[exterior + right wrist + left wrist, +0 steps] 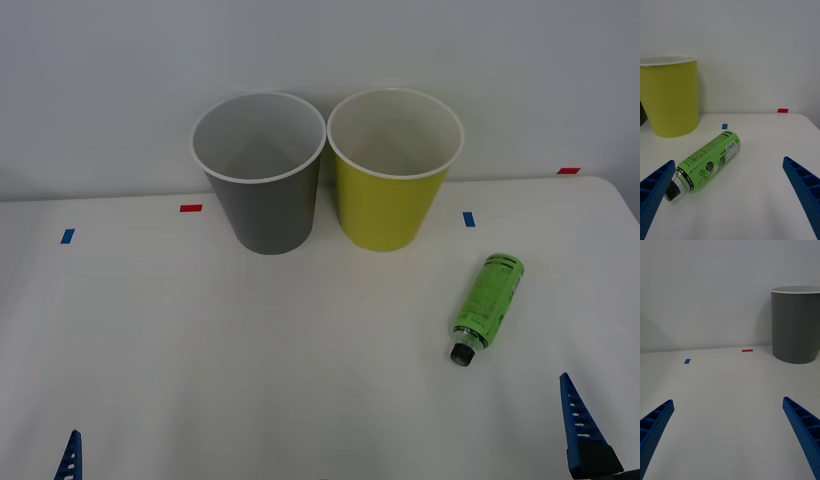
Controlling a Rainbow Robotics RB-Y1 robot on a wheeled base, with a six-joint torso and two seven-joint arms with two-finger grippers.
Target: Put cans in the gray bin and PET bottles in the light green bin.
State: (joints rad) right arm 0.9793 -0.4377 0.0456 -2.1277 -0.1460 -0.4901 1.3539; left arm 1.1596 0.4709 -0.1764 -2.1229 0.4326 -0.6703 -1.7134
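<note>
Right of frame centre on the surface [300, 380] lies the PET bottle [486, 306], below the light green bin [393, 170]. Gray bin [261, 175] stands beside it. Both grippers, left [730, 438] and right [730, 195], hold jaws wide apart, empty

White table [250, 380] carries the gray bin [262, 200] at 12 o'clock, the light green bin [392, 195] just beside it at 1, the PET bottle [486, 307] lying at 3, and tape marks [190, 208]

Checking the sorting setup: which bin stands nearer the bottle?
The light green bin, on the robot's right; the gray bin stands beyond it from the PET bottle.
</note>
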